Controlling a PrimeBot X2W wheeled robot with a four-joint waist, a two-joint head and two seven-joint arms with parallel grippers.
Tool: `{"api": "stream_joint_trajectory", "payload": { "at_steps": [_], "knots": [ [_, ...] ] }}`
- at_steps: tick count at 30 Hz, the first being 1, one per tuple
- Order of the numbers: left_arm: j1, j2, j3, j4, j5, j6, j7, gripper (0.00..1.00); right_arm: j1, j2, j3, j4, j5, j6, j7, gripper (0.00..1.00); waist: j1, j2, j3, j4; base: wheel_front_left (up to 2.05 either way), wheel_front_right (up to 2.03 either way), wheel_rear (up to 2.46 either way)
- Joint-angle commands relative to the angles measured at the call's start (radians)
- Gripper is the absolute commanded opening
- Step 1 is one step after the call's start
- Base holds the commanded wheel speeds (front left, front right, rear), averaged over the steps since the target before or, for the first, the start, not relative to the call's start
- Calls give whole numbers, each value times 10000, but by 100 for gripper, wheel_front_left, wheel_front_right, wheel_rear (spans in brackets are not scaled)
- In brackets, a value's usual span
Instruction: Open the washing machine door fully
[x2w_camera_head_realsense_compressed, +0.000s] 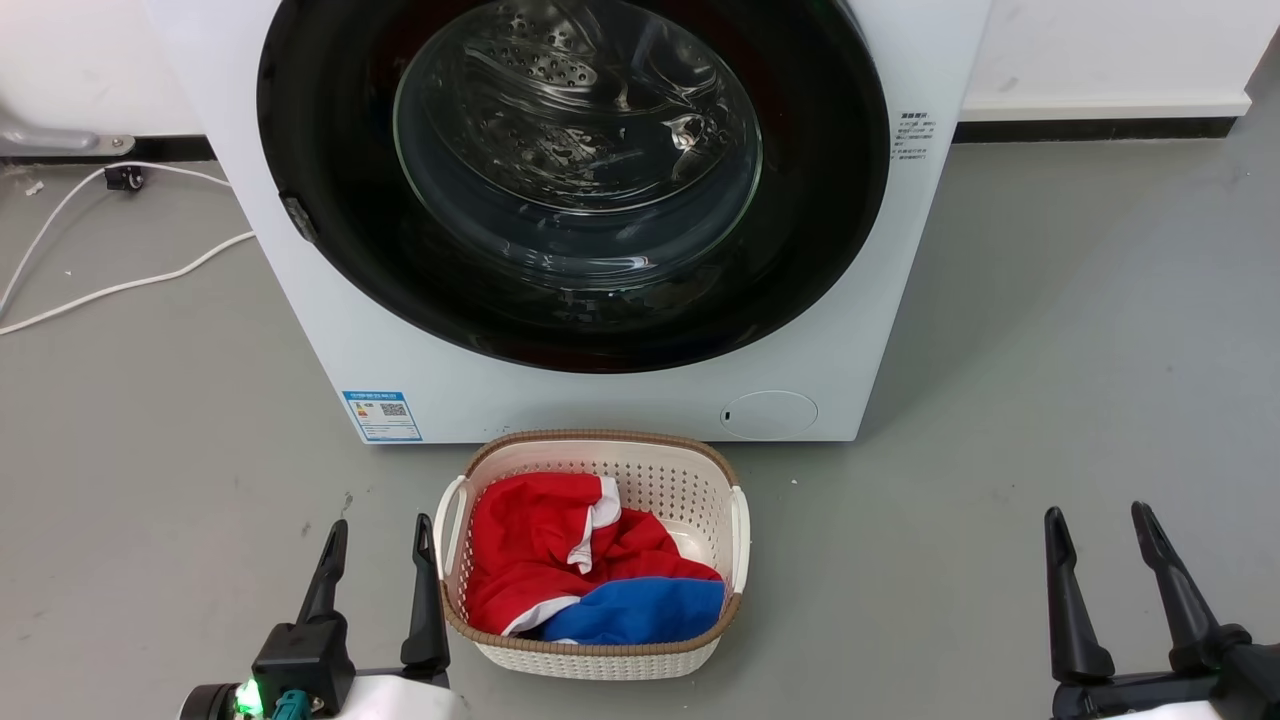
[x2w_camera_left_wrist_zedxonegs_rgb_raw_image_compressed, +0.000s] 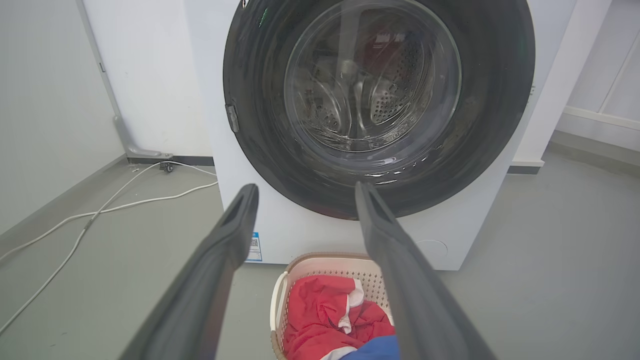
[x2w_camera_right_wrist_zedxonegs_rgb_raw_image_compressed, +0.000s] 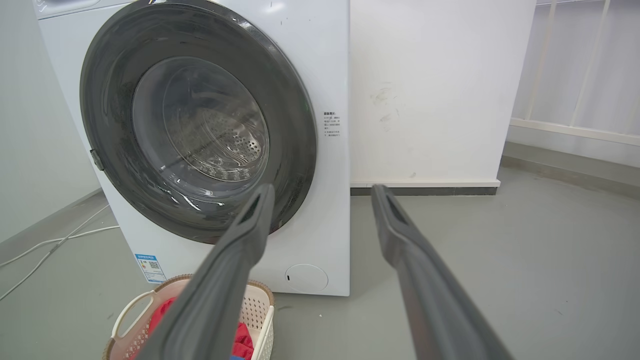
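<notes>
The washing machine door (x2w_camera_head_realsense_compressed: 820, 200) is a big glossy black disc with a clear glass bowl at its centre, lying flat against the white machine front (x2w_camera_head_realsense_compressed: 330, 330), shut. A small grey latch handle (x2w_camera_head_realsense_compressed: 300, 217) sits on its left rim. The door also faces me in the left wrist view (x2w_camera_left_wrist_zedxonegs_rgb_raw_image_compressed: 500, 100) and the right wrist view (x2w_camera_right_wrist_zedxonegs_rgb_raw_image_compressed: 110, 75). My left gripper (x2w_camera_head_realsense_compressed: 380, 525) is open at the lower left, well short of the machine. My right gripper (x2w_camera_head_realsense_compressed: 1100, 515) is open at the lower right, over bare floor. Both hold nothing.
A white basket (x2w_camera_head_realsense_compressed: 740, 520) with red and blue laundry (x2w_camera_head_realsense_compressed: 540, 560) stands on the grey floor just in front of the machine, between my grippers. White cables (x2w_camera_head_realsense_compressed: 120, 285) run across the floor at the left. A white wall stands behind.
</notes>
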Motion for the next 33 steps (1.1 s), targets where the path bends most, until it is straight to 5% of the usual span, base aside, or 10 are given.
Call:
{"api": "stream_joint_trajectory", "payload": {
  "at_steps": [1, 12, 14, 15, 19, 22, 29, 30, 33],
  "knots": [
    [52, -12, -1, 18, -35, 26, -28, 100, 100, 16, 25, 31, 20, -3, -31, 100, -1, -1, -2, 1, 0, 0, 0],
    [51, -13, -4, 20, -16, 115, -28, 100, 99, 16, 142, 251, -173, -3, -29, 100, -1, -1, -6, -31, 0, 0, 0],
    [34, -13, -3, 32, -5, 128, -28, 100, 82, 16, 151, 273, -184, -3, -29, 23, -1, -1, -9, -31, 0, 0, 0],
    [30, -13, 0, 38, 4, 139, -28, 100, 83, 18, 174, 303, -194, -3, -29, 0, -1, -1, -13, -31, 0, 0, 0],
    [28, -13, -1, 43, 19, 139, -28, 100, 58, 16, 204, 324, 93, -3, -29, 0, -1, -1, -27, -28, 0, 0, 0],
    [47, -12, 7, 32, 23, 164, -28, 100, -9, 12, 36, 532, 1859, -3, -29, 0, -1, -1, -45, -38, 0, 0, 0],
    [88, -11, 1, 21, -12, 158, -28, 100, -321, 13, 43, 932, 6679, -1, -28, 0, -1, -1, -78, -50, 0, 0, 0],
    [84, -13, -8, 31, -50, 152, -28, 100, -320, 10, 374, 1057, 9014, -1, -28, 0, -1, -1, -79, -42, 0, 0, 0],
    [91, -11, -33, 35, -53, 159, -28, 100, -216, 13, 970, 971, 11057, -1, -26, 0, -1, -1, -76, -28, 0, 0, 0]
  ]
}}
